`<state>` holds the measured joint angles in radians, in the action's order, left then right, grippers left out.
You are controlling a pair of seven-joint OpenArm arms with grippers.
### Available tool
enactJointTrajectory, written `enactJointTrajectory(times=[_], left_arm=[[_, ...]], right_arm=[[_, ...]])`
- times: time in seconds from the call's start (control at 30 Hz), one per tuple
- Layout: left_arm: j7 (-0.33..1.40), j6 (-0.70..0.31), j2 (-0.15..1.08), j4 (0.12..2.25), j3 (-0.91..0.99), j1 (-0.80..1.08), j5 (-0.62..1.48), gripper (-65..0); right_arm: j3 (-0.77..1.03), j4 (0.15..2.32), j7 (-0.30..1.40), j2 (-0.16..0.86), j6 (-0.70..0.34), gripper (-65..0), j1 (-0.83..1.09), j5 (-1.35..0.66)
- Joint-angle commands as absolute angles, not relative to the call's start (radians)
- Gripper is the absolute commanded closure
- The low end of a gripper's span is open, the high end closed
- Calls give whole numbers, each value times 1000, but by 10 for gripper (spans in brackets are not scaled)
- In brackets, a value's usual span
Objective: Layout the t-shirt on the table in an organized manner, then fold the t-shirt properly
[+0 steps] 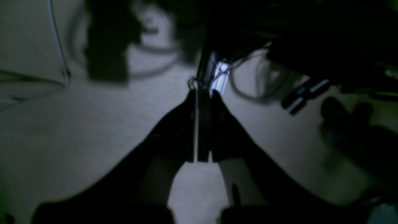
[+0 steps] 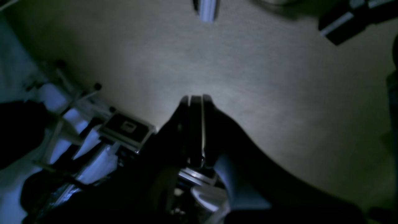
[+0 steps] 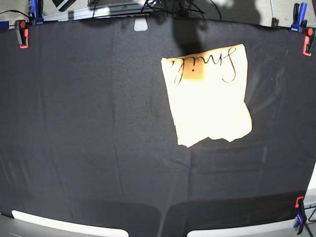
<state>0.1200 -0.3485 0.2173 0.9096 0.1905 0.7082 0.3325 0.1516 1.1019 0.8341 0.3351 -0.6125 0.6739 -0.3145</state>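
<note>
The t-shirt [image 3: 207, 96] lies folded on the worktop [image 3: 89, 128], far right of centre; its black cursive print reads "Smile". The left tool [image 1: 203, 95] and the right tool [image 2: 196, 99] are both clenched and hold nothing.

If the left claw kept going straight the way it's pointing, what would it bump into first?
Probably a pale metal bar with wires, just past the tips of the shut left gripper. The picture is dark and blurred, so how far off it lies is unclear.

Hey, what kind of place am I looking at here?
Likely a robotics lab bench: a table draped in black cloth, held by clamps, with cables along the far edge and a folded t-shirt on it.
</note>
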Motion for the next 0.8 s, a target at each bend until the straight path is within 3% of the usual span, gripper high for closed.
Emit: enactJointTrajectory(times=[0.0,0.13,0.3,0.47,0.63,0.77], left_arm=[[72,-358,219,839,194,684,316,0],[-61,-360,196,587,194,535,199,0],[-67,-336,155,445,198,403,173,0],[-53,-268,96,395,198,312,173,0],[-54,-260,64,389,198,279,185,0],[-73,-193,55,385,198,280,217,0]], right_arm=[[123,1038,789,356,-611,0,637,-303],[6,750,584,359,-595,0,464,-202],[-108,488,296,331,-563,0,286,-46],[-138,368,277,274,-449,0,152,-92],[-138,347,274,224,-417,0,99,-134],[-138,347,259,202,-406,0,98,-134]])
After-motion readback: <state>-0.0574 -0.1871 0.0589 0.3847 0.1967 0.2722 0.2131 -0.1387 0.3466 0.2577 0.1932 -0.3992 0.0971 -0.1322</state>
